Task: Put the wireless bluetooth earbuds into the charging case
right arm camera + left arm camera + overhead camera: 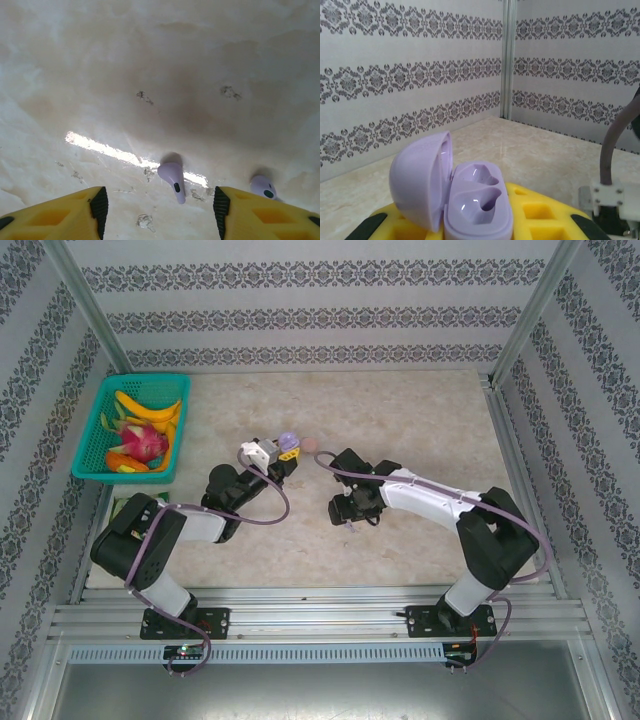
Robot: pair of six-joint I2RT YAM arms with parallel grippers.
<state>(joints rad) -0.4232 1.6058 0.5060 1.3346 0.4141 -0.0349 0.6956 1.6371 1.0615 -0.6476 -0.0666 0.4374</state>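
Case (485,220): 1, pale purple, pinched between the yellow fingers (540,220) of the left gripper (272,454), jaws pressed onto its sides. It is held above the table (420,420), left of centre. Lid (417,180) hinged open and standing up on the left. Sockets (472,205): 2, both empty.

Earbuds (172,180): 2, pale purple, each with a dark spot, both lying on the table, none in the case. The first lies between the two fingers of the right gripper (160,210), closer to the right one, touching neither. The second earbud (263,186) lies just past the tip of the right finger (265,215), its lower part hidden by it.

Right gripper: jaws spread, low over the table, pinching nothing.

Pink round object (311,445): 1, on the table just right of the case; too small to identify.

Basket (95,430): 1, green, far left corner. It holds 1 dragon fruit (140,443) and some bananas (148,408); banana count unclear.
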